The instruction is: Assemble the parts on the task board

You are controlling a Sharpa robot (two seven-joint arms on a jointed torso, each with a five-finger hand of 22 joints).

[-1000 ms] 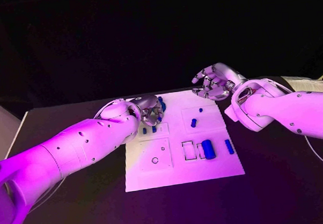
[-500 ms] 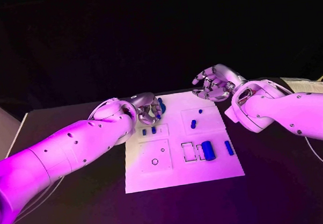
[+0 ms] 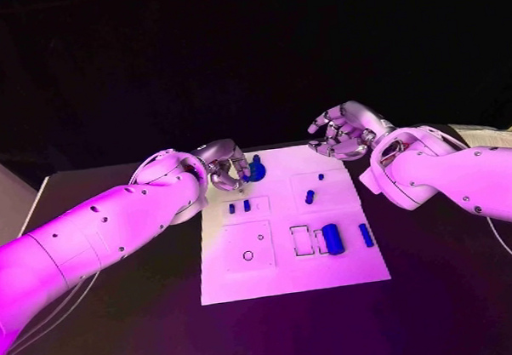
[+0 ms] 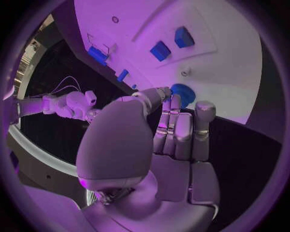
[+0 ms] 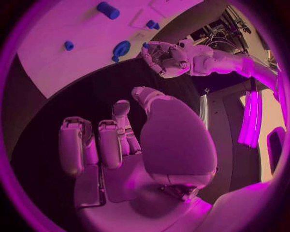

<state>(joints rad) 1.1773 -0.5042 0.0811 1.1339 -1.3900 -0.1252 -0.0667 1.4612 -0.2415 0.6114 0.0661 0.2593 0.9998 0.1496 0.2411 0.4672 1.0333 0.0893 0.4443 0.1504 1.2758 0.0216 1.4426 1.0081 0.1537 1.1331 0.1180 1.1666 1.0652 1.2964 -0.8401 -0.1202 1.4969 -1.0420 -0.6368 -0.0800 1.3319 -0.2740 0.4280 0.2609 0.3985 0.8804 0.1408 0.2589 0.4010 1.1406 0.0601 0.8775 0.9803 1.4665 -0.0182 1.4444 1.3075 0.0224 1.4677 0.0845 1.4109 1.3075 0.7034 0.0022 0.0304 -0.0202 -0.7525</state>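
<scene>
Strong magenta light falls on the board [image 3: 292,259] and arms. The background is black. Wrist views bend at their rims.

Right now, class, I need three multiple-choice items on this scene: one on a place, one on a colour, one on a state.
1. Where is the left hand?
A. at the task board's far left corner
B. off the table
C. at the board's near edge

2. What colour are the parts?
A. yellow
B. blue
C. green

3. How is the right hand?
A. gripping a part
B. pressing the board
C. holding nothing

Answers: 1 A, its fingers meet the round part by the task board corner. 2 B, every piece is blue. 3 C, the palm is bare.
</scene>
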